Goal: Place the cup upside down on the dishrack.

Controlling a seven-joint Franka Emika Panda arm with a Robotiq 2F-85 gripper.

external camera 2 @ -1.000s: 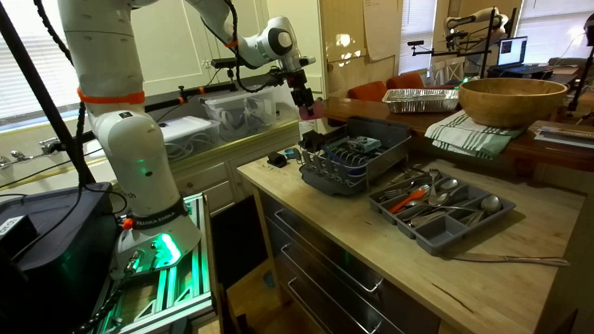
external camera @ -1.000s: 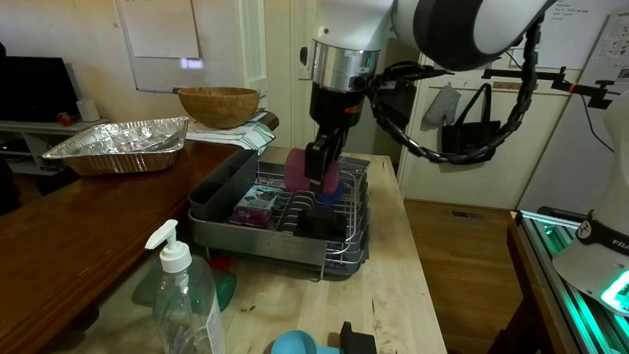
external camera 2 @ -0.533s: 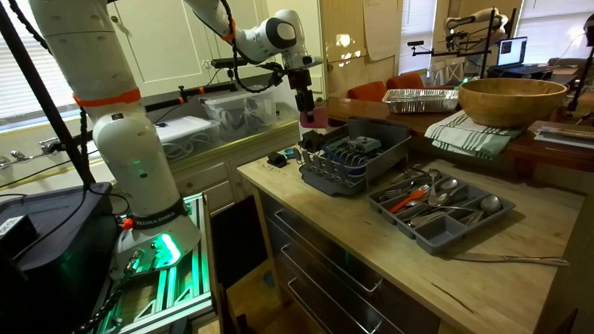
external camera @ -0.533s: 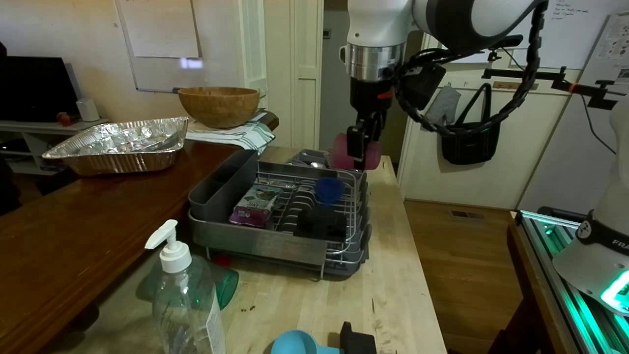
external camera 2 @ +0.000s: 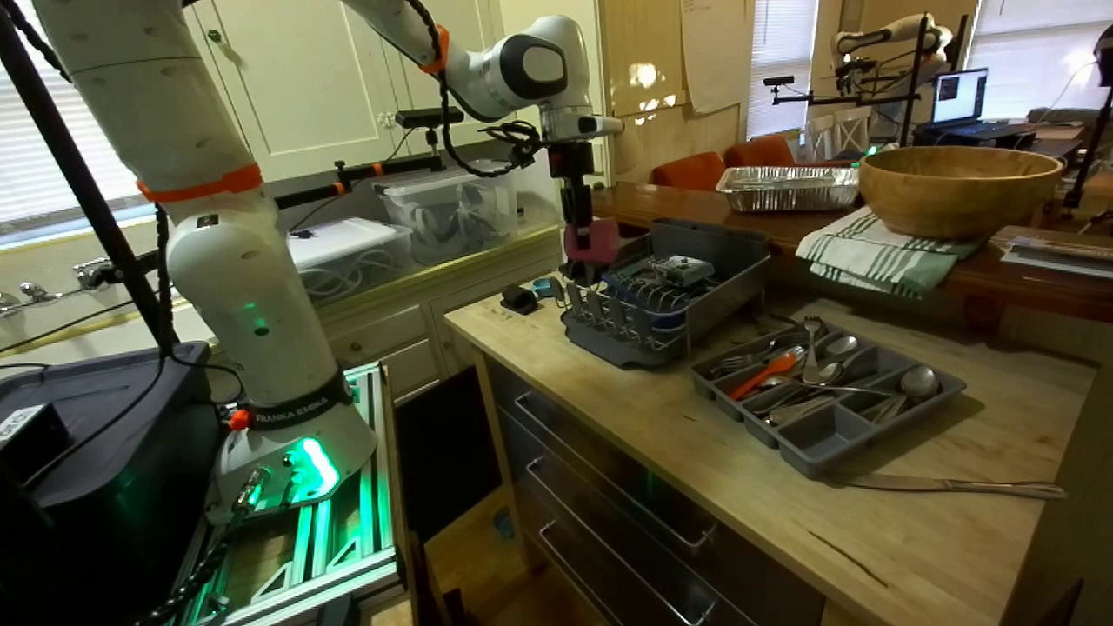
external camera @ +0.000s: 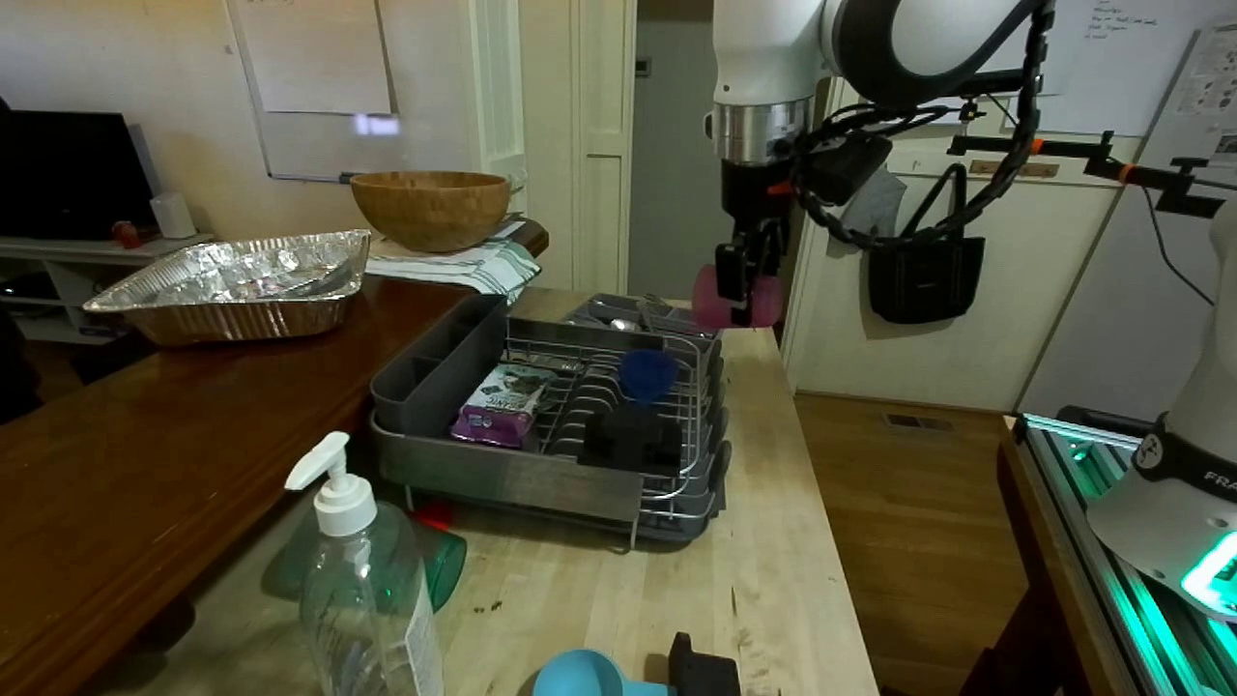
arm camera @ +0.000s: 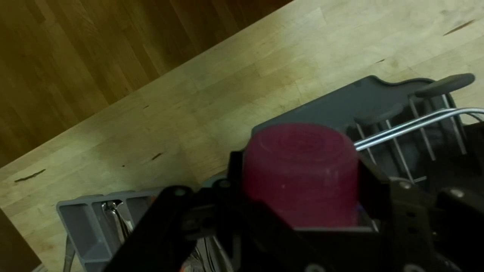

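The small magenta-purple cup is held between the fingers of my gripper. It also shows in an exterior view and in the wrist view. The fingers press on opposite sides of it, and its closed, ringed bottom faces the wrist camera. The cup appears to be on its side. The dark grey dishrack stands on the counter. It also shows in an exterior view and partly in the wrist view. The cup is above the rack's side nearest the counter edge. The cup's opening is hidden.
In the rack are a blue round thing, a purple packet and a black object. A clear soap bottle and a light-blue scoop stand nearby. A grey cutlery tray lies beside the rack.
My gripper has carried the cup sideways from over the rack's middle toward the counter edge. In an exterior view the cup has come lower and the gripper more vertical. The rack has not moved.
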